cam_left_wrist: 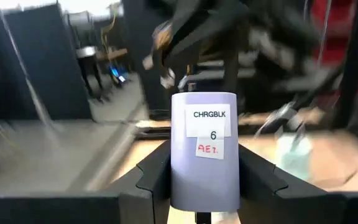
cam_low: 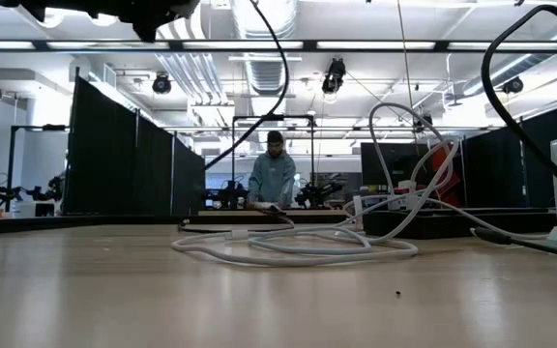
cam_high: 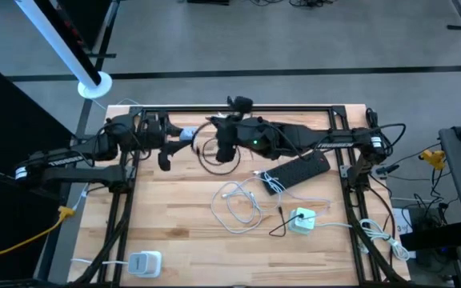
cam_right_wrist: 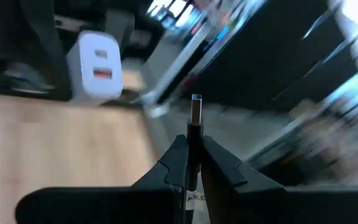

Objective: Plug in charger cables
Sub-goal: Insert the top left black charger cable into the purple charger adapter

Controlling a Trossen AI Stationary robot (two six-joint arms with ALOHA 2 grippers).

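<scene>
Pale smooth wooden table [cam_high: 182, 224], glossy white plastic charger block [cam_left_wrist: 205, 155]

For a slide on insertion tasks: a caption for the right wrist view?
Right gripper pinches a cable plug, aimed toward the white charger block.

The left tool [cam_left_wrist: 205, 186] grips a white charger block [cam_left_wrist: 205, 149], and the block's lower end stops just short of the picture's edge in its wrist view. Beyond that block, everything smears into blur. The right tool [cam_right_wrist: 193, 163] pinches a cable plug [cam_right_wrist: 196, 111]; the cable behind it is hidden between the fingers [cam_right_wrist: 173, 163]. From the high view, both tools merge into dark arm shapes, tips too small to read.
</scene>
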